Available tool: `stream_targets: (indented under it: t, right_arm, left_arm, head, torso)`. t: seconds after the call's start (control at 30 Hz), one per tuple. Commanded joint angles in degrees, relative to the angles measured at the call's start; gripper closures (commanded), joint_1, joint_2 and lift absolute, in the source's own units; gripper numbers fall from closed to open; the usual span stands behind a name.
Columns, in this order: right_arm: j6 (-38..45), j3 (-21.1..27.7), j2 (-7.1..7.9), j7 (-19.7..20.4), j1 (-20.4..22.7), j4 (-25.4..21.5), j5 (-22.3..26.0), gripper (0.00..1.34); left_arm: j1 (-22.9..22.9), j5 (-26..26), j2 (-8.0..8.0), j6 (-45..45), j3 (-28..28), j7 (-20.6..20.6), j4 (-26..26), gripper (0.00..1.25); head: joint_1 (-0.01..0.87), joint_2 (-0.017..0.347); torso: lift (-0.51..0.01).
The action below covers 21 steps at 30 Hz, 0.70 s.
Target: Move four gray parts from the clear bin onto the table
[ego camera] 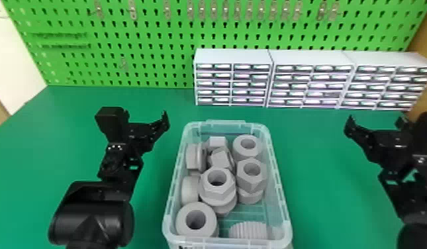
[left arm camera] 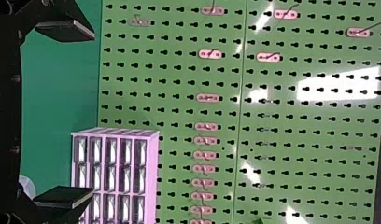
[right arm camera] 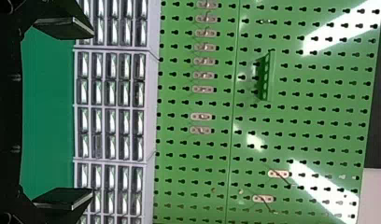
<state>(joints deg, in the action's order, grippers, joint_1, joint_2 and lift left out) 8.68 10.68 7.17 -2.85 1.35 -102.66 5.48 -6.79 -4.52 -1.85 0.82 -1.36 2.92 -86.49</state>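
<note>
And here we are, a green perforated pegboard (ego camera: 146, 71) behind, three pale drawer cabinets (ego camera: 234, 56) lined up along the far edge of the green desk (ego camera: 90, 102), toward its far right corner. In front of them stands one clear plastic bin (ego camera: 279, 180), with all the visible gray parts inside! Count them: at least eight, though the overlaps blur the exact tally. A thick gray ring (ego camera: 207, 212) sits in the near left corner, a ribbed gray piece (ego camera: 249, 230) in the near right, a hex-headed gray part (ego camera: 222, 190) between them and the pile beyond. Two hands, both wide open and holding nothing: the left hand (left arm camera: 92, 113) on one side, the right hand (right arm camera: 92, 112) on the other. That central bin placement looks deliberate, giving either hand a route in and desk on both flanks for setting down. Several parts face hole-up, probably just how they settled, yet handy for gripping. All four moves appear to be ahead; lowering a hand over an upright part seems next, minding the bin walls.
</note>
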Motion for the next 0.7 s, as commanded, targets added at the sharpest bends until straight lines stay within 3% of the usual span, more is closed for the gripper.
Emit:
stream_targets:
  t: [0.0,0.67]
  right_arm:
    - [0.6,-0.3,-0.05,-0.1,-0.2,0.0,-0.1,0.11]
    - [1.1,-0.1,-0.23,-0.1,-0.2,0.0,0.1,0.11]
  left_arm:
    - [0.0,1.2,0.0,-0.1,0.6,0.0,-0.5,0.12]
    - [0.2,2.6,0.0,-1.3,1.4,0.2,-1.5,0.12]
  head:
    - [0.693,0.072]
    - [0.693,0.072]
  torso:
    - [-0.052]
    - [-0.052]
